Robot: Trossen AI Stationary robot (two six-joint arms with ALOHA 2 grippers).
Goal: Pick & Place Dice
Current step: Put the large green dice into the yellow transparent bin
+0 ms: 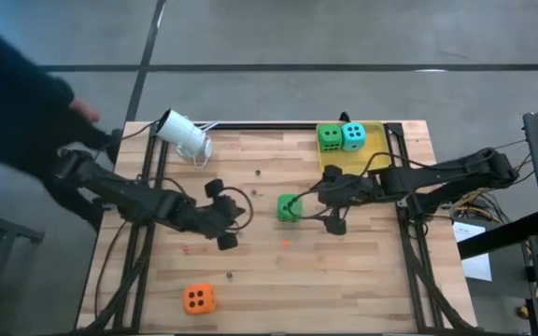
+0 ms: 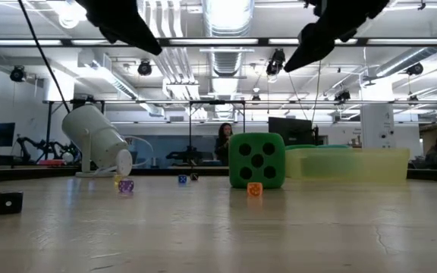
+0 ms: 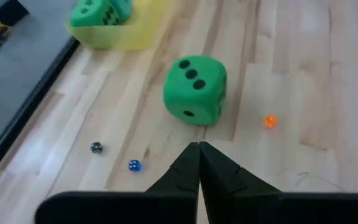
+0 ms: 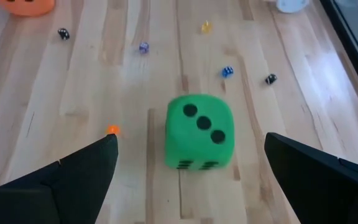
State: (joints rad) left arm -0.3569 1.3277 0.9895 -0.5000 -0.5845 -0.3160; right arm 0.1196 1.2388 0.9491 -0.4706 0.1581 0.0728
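Observation:
One green die (image 1: 289, 207) rests on the wood table near its middle, three pips up (image 4: 199, 130). My right gripper (image 1: 331, 200) hovers open just to its right, well above the table and touching nothing (image 4: 191, 142). My left gripper (image 1: 227, 222) is shut on nothing to the die's left, raised off the table and pointing at the die (image 3: 199, 149). A second green die (image 1: 329, 137) and a teal die (image 1: 353, 136) sit in the yellow tray (image 1: 374, 140) at the far right. An orange die (image 1: 198, 299) lies near the front left.
A white cylinder (image 1: 183, 135) lies tilted at the far left. Tiny dice are scattered on the wood, among them an orange one (image 3: 270, 121) and a blue one (image 3: 134, 165). A person's dark sleeve (image 1: 17, 103) reaches in at the far left corner.

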